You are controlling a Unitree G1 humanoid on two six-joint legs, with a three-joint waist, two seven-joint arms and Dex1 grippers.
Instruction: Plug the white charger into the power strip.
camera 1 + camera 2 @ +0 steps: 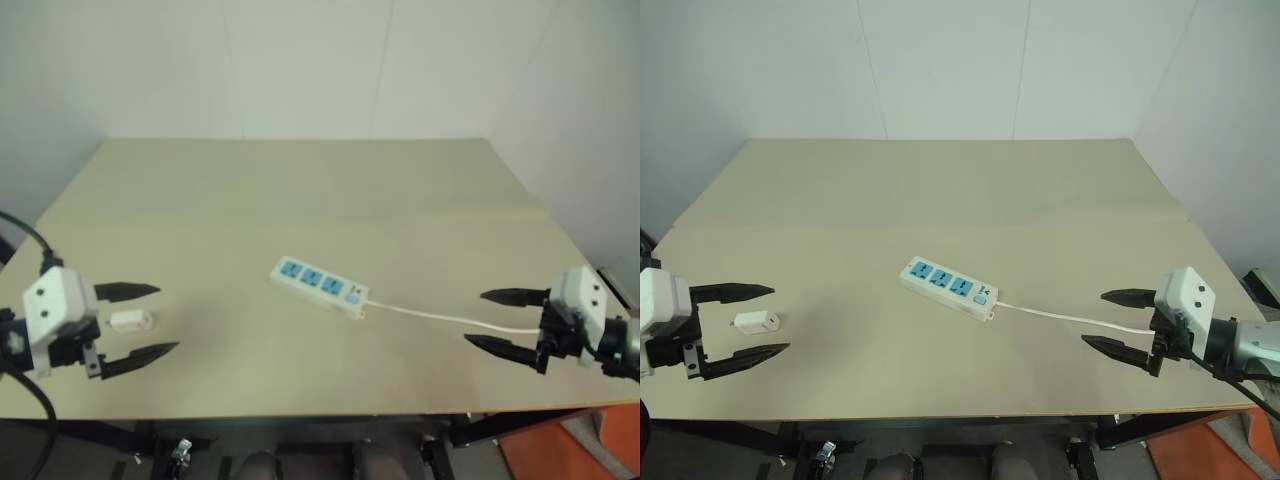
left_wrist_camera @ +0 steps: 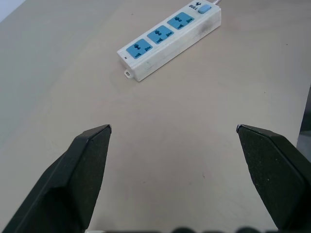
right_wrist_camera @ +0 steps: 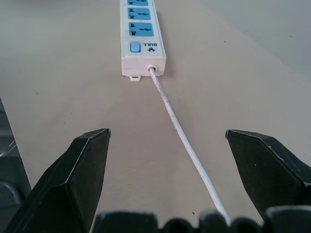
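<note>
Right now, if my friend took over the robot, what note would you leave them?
Left gripper: open, holding nothing, at the table's near left edge, with the white charger lying on the table below it, not gripped.
Right gripper: open, holding nothing, at the near right edge, with the strip's thin cord running toward it.
Power strip: flat in the middle of the table, all three blue sockets free, switch at the cord end.
Done: nothing plugged in yet.
Left: reach down, close on the charger, lift it, carry it to the strip and push it into a socket.
</note>
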